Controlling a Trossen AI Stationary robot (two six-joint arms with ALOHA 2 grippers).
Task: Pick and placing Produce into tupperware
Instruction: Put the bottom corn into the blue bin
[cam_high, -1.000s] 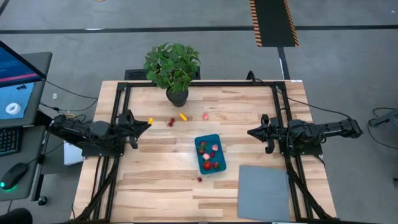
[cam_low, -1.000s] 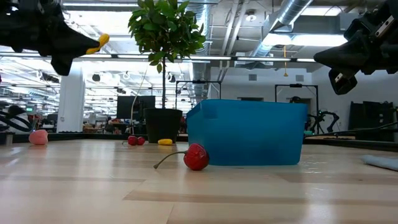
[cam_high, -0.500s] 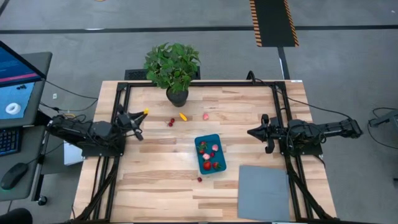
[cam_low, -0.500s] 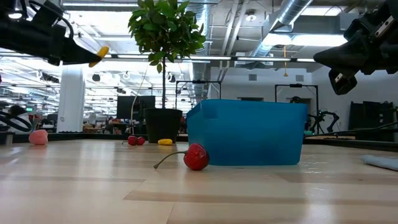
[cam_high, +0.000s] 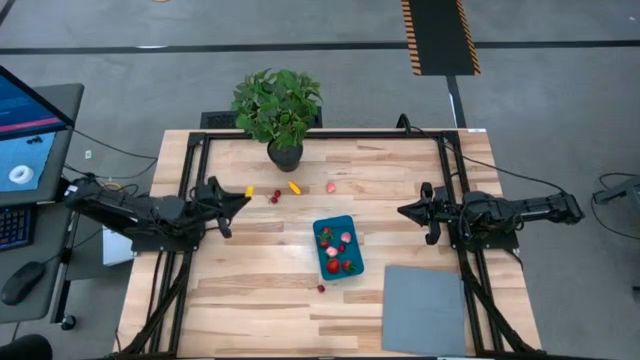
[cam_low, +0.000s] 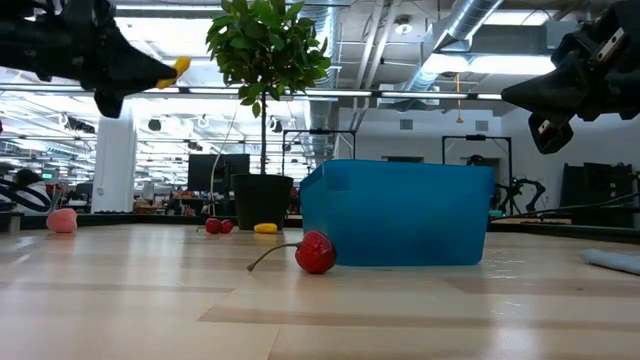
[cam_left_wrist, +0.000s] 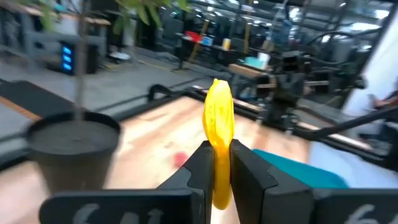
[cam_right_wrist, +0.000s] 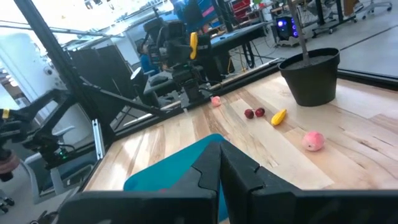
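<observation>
— Over the table's left edge, high view: what's the left gripper got?
— Fingers pinched on a yellow piece, held off the wood. Tupperware sits mid-table with several red and pink pieces inside; loose produce lies near the plant pot, and one red piece lies just beside the tub's near end.
— Right gripper?
— Near the right edge, fingers closed on nothing.
— Low view?
— Yellow piece well above the table; a stemmed red piece lies in front of the tub.
— Left wrist?
— Piece stands upright between the fingers.
</observation>
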